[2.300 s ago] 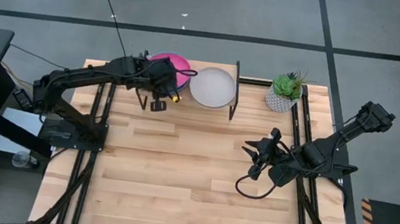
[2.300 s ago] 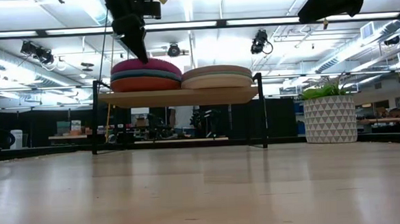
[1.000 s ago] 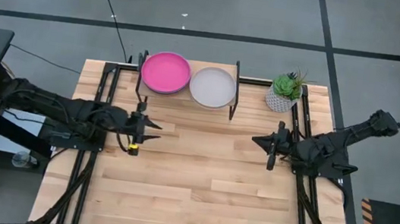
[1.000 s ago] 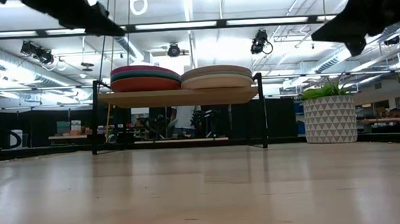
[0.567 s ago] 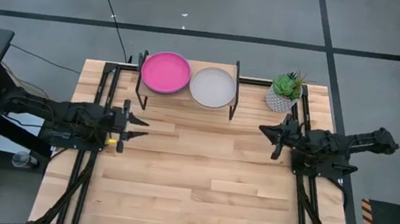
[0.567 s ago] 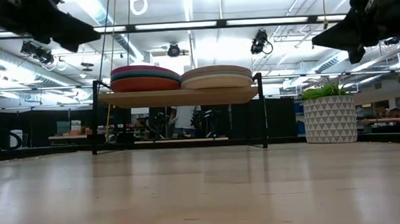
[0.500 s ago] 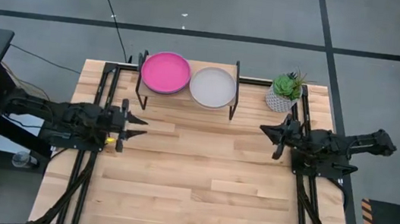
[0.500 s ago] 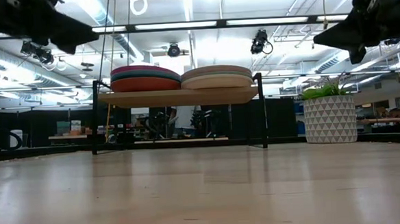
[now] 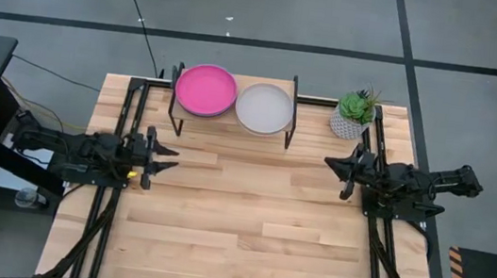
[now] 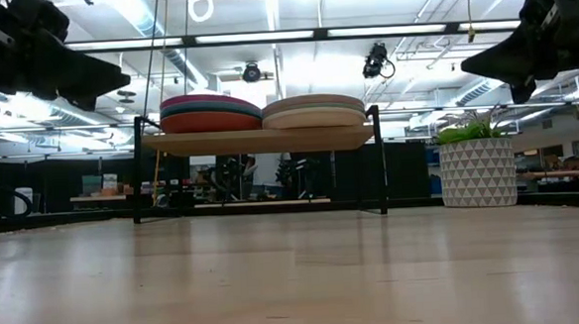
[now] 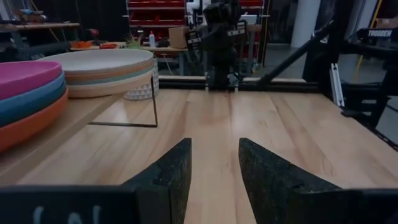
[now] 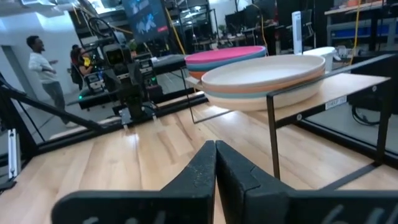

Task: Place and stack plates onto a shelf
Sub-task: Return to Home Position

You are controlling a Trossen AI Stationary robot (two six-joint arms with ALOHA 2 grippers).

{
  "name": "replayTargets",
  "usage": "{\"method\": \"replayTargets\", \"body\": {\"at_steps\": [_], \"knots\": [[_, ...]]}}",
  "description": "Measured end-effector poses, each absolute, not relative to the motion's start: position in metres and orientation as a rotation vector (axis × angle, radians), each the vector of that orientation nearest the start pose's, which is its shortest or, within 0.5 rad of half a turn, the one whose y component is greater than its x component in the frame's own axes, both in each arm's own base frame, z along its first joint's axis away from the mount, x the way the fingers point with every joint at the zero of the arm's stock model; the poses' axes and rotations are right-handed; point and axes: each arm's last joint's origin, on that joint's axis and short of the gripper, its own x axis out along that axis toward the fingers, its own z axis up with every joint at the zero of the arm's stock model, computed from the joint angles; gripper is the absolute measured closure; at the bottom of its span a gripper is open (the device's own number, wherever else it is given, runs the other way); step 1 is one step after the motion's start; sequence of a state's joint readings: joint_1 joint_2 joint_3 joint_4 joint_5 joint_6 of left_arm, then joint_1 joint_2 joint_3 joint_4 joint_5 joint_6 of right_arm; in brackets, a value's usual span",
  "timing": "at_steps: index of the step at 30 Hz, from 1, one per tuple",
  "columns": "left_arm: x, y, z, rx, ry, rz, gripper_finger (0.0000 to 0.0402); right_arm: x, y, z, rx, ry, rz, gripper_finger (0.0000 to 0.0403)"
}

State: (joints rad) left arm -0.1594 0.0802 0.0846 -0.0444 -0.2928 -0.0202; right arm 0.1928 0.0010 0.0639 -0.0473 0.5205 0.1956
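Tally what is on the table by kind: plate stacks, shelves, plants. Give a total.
Plate stacks: 2, the pink-topped stack and the grey-topped stack
Shelf: 1
Potted plant: 1
Total: 4

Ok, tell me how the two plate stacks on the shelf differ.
The left stack is pink on top; the right stack is grey on top. The left stack is orange at the bottom; the right stack is pale at the bottom. Both sit on the shelf.

Pink plate (image 9: 205, 89) and grey plate (image 9: 264, 108) lie uppermost; white pot (image 10: 477, 172) bears triangles.
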Motion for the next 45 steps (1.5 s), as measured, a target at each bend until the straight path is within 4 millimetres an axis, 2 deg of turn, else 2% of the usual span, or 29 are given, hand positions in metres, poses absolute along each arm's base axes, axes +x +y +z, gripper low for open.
{"method": "replayTargets", "body": {"at_steps": [7,12,45], "knots": [[0.0973,-0.0078,0.1718,-0.06,0.029,0.117,0.026,0.0908,0.0031,0.1768,0.193,-0.01,-0.329,0.0391],[0.0977,-0.0111,0.1708,-0.073,0.037,0.005,0.026,0.0907,0.0029,0.1744,0.194,0.012,-0.338,0.0384],[0.0979,-0.0112,0.1715,-0.068,0.025,0.003,0.026,0.0909,0.0029,0.1754,0.215,0.002,-0.338,0.038]]}}
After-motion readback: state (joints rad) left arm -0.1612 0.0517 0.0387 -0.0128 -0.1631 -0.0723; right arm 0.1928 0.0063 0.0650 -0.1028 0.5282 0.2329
